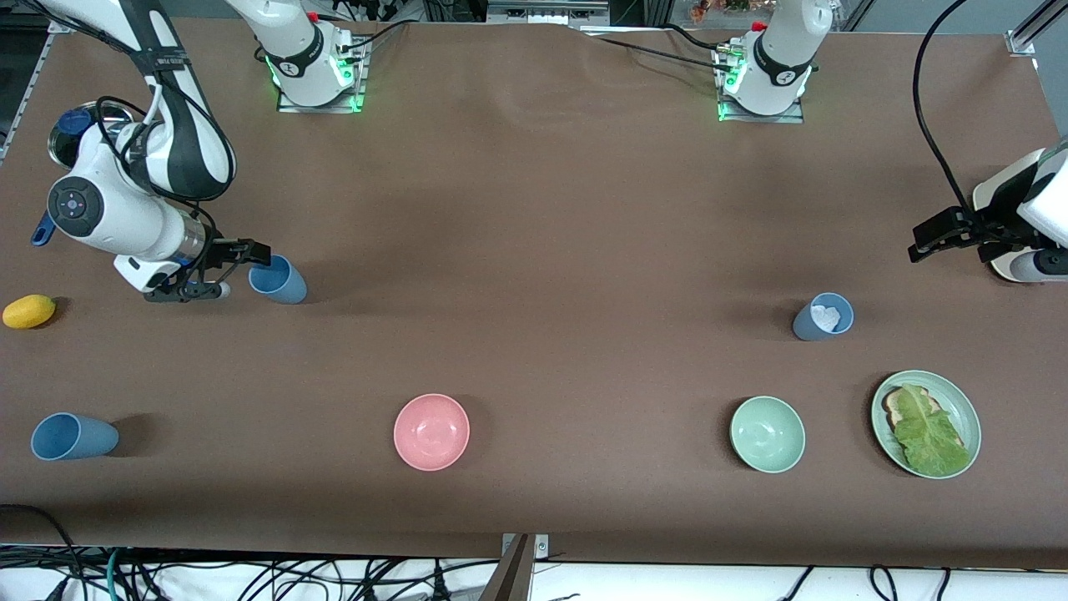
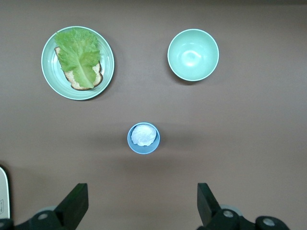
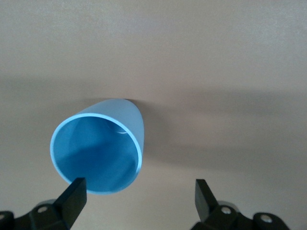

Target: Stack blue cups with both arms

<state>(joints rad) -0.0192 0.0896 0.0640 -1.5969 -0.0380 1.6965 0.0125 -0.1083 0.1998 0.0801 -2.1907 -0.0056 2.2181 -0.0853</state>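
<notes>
A sky blue cup (image 1: pixel 278 280) stands upright toward the right arm's end of the table. My right gripper (image 1: pixel 238 271) is open, low and right beside it. In the right wrist view the cup (image 3: pixel 98 146) sits off toward one finger (image 3: pixel 73 194), not between the two, and my right gripper (image 3: pixel 139 199) is empty. A second sky blue cup (image 1: pixel 73 436) stands nearer the front camera. A slate blue cup (image 1: pixel 823 317) with something white inside stands toward the left arm's end. My left gripper (image 1: pixel 934 238) is open and high above the table there, and the left wrist view (image 2: pixel 144 206) shows the slate cup (image 2: pixel 143 138) below it.
A pink bowl (image 1: pixel 431 431), a pale green bowl (image 1: pixel 768 434) and a green plate (image 1: pixel 964 409) with bread and lettuce stand near the front edge. A yellow fruit (image 1: pixel 29 310) lies by the right arm's end. A metal pot (image 1: pixel 67 133) sits under the right arm.
</notes>
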